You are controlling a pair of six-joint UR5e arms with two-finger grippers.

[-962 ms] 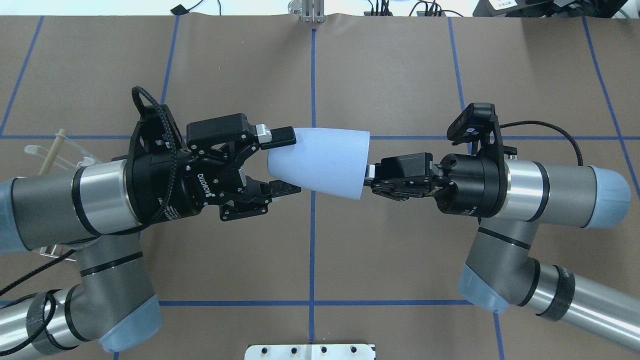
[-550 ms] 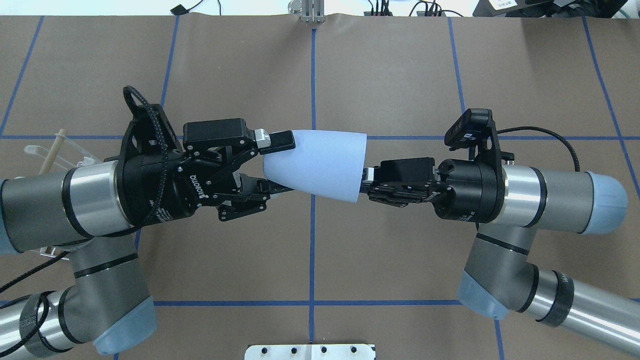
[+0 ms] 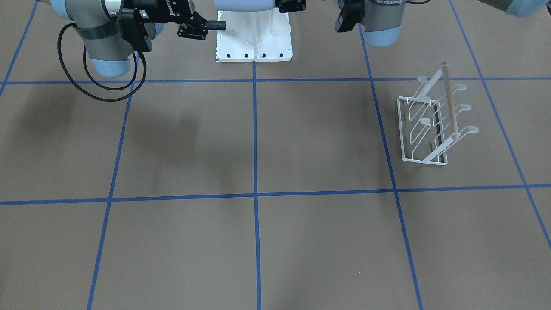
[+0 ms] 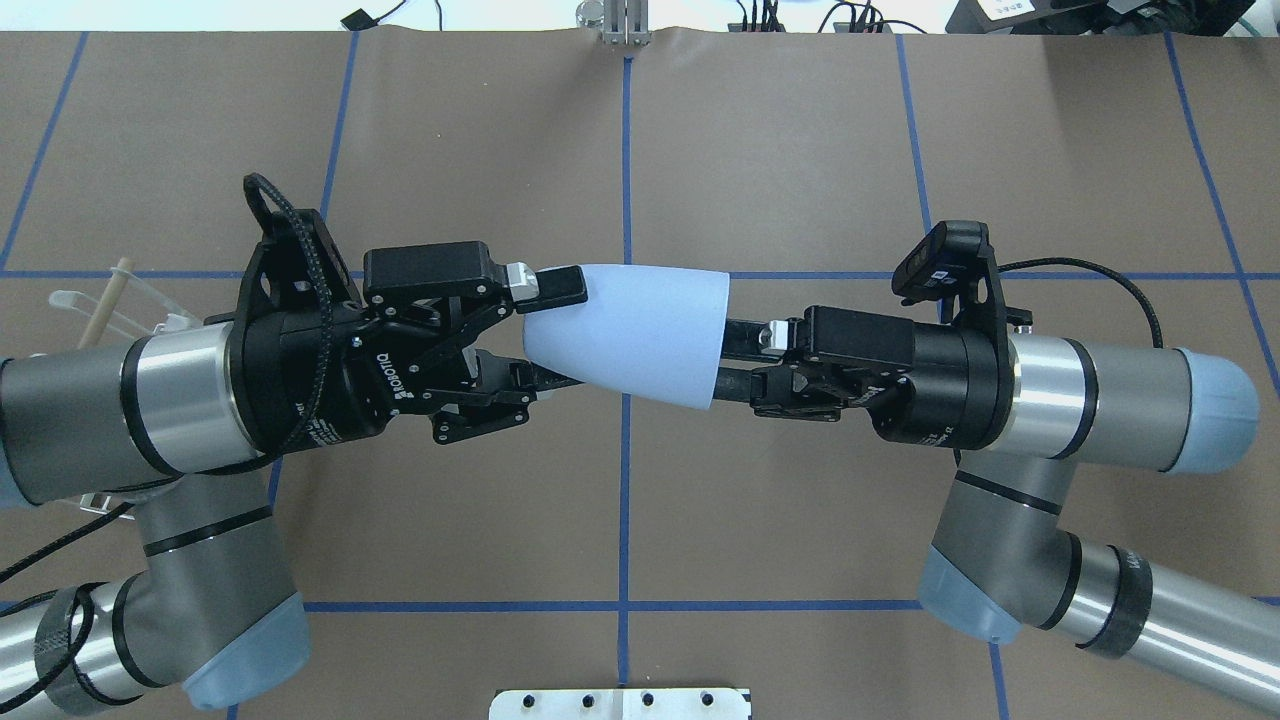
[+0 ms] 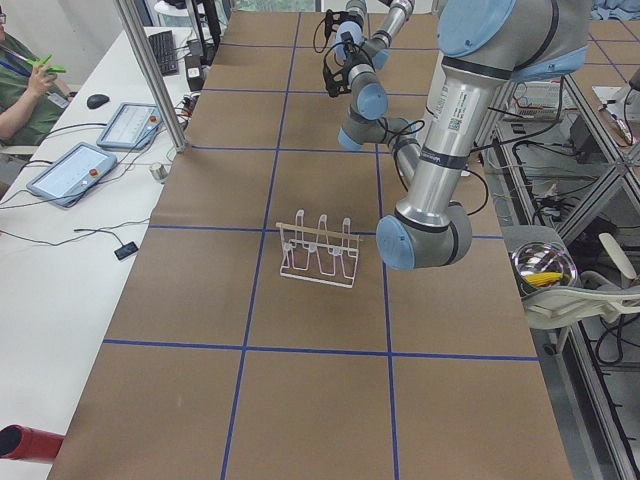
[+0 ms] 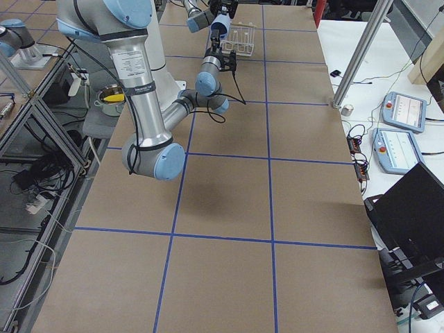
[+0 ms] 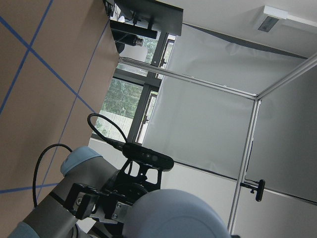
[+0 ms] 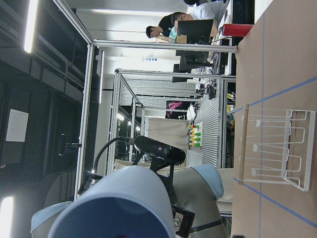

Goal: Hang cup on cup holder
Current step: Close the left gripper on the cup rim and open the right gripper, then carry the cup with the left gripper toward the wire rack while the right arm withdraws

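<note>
Brown-papered and crossed with blue tape, the table (image 4: 800, 150) is lying below the cup (image 4: 630, 335), which you are holding in the air over the middle, turned sideways between both arms. One second ago the left gripper (image 4: 555, 332) was standing open around the narrow base. Now its fingers are pressing that base from two sides, so it is carrying the cup. The right gripper (image 4: 728, 356), which was pinching the rim, is now showing parted fingers and is pulling back a little. Its tips are still at the mouth, and I cannot tell if they are touching it. The hand-over is therefore looking nearly finished. The cup holder (image 3: 430, 125) is waiting on the table at the robot's left side, well apart from the cup, so the left arm is probably the one going there next.
</note>
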